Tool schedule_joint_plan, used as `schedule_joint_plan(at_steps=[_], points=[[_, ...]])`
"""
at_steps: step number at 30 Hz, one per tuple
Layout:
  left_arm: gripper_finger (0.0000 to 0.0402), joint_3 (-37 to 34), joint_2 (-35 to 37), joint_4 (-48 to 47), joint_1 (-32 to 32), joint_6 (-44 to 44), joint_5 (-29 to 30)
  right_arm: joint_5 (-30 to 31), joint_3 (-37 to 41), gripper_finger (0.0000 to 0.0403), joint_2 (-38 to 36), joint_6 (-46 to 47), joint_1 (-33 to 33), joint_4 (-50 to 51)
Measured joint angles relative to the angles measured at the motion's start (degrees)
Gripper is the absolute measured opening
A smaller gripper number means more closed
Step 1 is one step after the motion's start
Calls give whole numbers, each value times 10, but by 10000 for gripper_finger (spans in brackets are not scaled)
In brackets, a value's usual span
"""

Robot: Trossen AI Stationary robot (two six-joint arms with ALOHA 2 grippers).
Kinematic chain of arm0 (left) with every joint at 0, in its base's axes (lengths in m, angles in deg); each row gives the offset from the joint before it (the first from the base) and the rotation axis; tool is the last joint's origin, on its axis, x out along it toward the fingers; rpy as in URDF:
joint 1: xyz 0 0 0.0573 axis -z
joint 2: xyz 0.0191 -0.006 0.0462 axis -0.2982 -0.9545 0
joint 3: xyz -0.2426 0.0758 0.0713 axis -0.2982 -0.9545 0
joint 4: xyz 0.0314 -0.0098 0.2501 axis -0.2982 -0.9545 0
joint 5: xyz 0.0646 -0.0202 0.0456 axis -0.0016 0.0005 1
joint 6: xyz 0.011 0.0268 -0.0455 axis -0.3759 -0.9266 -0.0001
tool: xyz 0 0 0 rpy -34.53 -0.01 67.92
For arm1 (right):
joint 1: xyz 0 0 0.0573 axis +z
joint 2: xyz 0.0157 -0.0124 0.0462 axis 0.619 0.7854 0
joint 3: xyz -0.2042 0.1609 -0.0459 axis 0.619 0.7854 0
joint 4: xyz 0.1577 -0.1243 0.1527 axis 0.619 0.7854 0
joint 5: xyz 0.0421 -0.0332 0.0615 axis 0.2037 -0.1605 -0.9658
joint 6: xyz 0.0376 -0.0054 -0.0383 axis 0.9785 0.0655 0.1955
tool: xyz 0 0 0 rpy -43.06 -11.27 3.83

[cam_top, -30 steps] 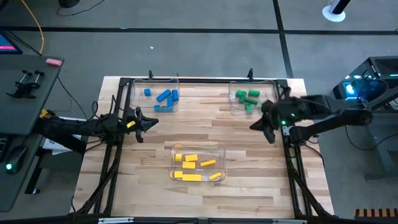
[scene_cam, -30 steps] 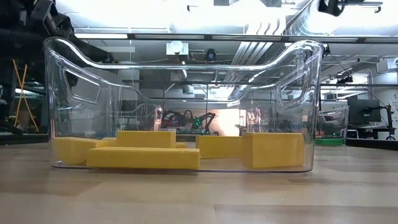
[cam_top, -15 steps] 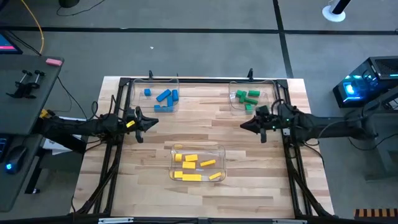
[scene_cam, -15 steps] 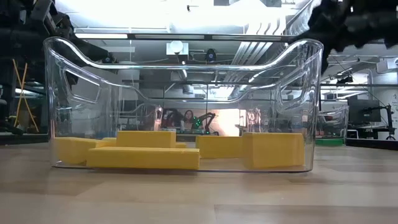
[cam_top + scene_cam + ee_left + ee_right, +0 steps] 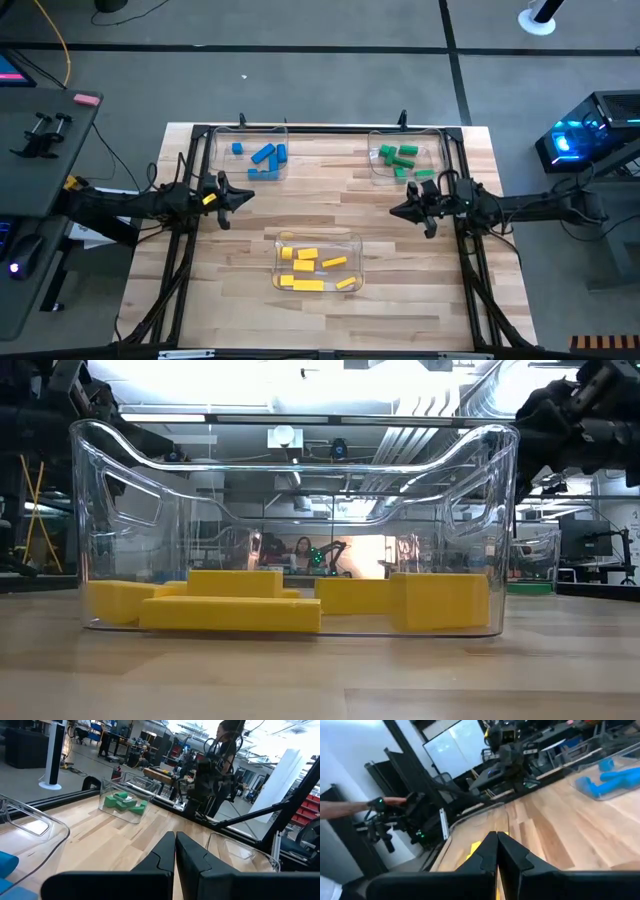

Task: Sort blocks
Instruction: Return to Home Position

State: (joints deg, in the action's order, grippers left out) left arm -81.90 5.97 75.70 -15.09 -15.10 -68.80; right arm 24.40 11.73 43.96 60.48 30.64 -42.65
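table (image 5: 330, 215), high view: wooden, three clear bins on it
blue blocks (image 5: 262, 155): in far-left bin (image 5: 214, 150)
green blocks (image 5: 398, 157): in far-right bin (image 5: 410, 133)
yellow blocks (image 5: 312, 268): in centre bin (image 5: 318, 234), toward the near edge
left gripper (image 5: 247, 194): at the table's left side, near the far-left bin, carrying nothing
right gripper (image 5: 394, 211): at the right side, near the far-right bin, carrying nothing
low view: centre bin close up, yellow blocks lying flat on its floor, several touching; dark arm part above its right corner
left wrist view: left gripper fingers (image 5: 160, 857) pressed together, nothing between; green blocks ahead in far-right bin, other arm beyond
right wrist view: right gripper fingers (image 5: 512, 855) pressed together, nothing between; parts of several yellow blocks showing around the fingers, blue blocks farther off
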Motion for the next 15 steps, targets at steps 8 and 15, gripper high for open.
schedule_joint_plan(at_steps=[8, 15], points=[[1, 0, 25, -1, 0, 0, 0, 29, 11, 0, 2, -82, 6, 103], [1, 2, 97, -92, 0, 0, -4, 32, 11, 0, 1, -69, 6, 221]])
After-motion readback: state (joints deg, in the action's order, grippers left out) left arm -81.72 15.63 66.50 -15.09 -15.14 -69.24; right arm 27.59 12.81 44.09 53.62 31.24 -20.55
